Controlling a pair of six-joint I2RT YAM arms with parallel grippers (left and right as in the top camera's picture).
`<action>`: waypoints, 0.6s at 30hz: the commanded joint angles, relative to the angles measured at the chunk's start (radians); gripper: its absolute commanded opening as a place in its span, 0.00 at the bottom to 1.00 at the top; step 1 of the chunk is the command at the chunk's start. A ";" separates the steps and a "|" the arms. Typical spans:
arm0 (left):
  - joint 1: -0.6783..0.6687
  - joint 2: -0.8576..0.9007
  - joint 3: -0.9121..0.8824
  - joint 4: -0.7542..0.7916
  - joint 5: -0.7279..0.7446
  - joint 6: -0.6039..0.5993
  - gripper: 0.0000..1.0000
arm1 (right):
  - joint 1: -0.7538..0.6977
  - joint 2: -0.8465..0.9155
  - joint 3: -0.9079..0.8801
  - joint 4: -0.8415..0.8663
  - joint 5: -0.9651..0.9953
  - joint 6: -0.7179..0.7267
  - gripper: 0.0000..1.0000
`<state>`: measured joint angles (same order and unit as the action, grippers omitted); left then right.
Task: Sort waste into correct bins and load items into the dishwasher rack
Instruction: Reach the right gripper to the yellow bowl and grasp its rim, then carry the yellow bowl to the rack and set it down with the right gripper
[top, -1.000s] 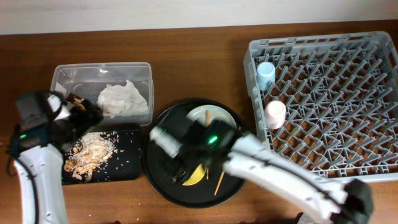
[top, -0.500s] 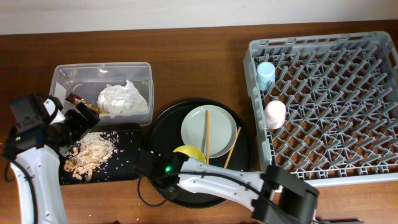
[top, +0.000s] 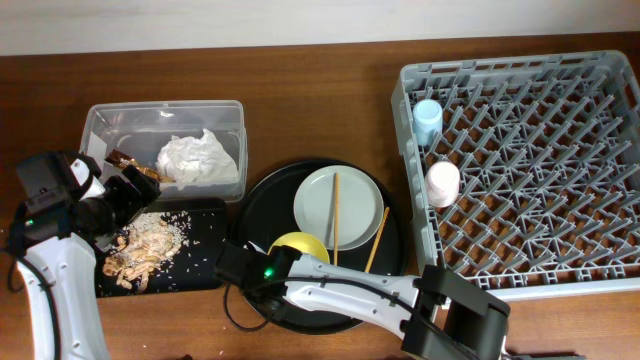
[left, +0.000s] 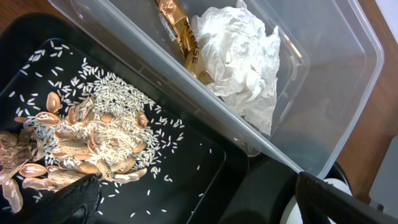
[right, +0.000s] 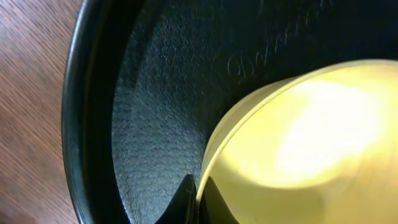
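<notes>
The yellow bowl (top: 300, 246) sits at the front left of the round black tray (top: 262, 196). My right gripper (right: 198, 186) is shut on the yellow bowl's (right: 298, 130) rim, one finger inside and one outside. In the overhead view, the right gripper (top: 272, 268) is at the front left of the bowl. My left gripper (left: 199, 205) hangs open and empty over the shallow black tray (left: 186, 168), which holds food scraps (left: 81, 143). The napkin (left: 239, 56) and wrapper (left: 183, 40) lie in the clear tub (left: 336, 81). A white plate (top: 322, 205) carries one chopstick (top: 335, 215); the other chopstick (top: 377, 240) lies beside it on the tray.
The grey dishwasher rack (top: 540, 170) fills the right side, with a light-blue cup (top: 428, 120) and a pink cup (top: 442, 184) along its left edge. The right arm (top: 350, 295) stretches along the table's front edge. Bare wood lies behind the round tray.
My right arm came down at the tray's front left and its jaws closed on the yellow bowl's rim. The left arm shifted slightly forward, toward the table's front edge, early on, then held still.
</notes>
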<state>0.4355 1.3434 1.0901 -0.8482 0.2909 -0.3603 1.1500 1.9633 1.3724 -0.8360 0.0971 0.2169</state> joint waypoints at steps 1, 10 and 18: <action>0.006 -0.010 0.001 0.000 0.000 -0.010 0.99 | 0.001 -0.093 0.064 -0.043 -0.010 0.029 0.04; 0.006 -0.010 0.001 0.000 0.000 -0.010 0.99 | -0.080 -0.459 0.246 -0.222 -0.018 0.028 0.04; 0.006 -0.010 0.001 0.000 0.000 -0.010 0.99 | -0.653 -0.737 0.248 -0.407 -0.484 -0.154 0.04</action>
<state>0.4355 1.3434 1.0901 -0.8486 0.2909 -0.3603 0.6964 1.2652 1.6104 -1.2049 -0.1085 0.1875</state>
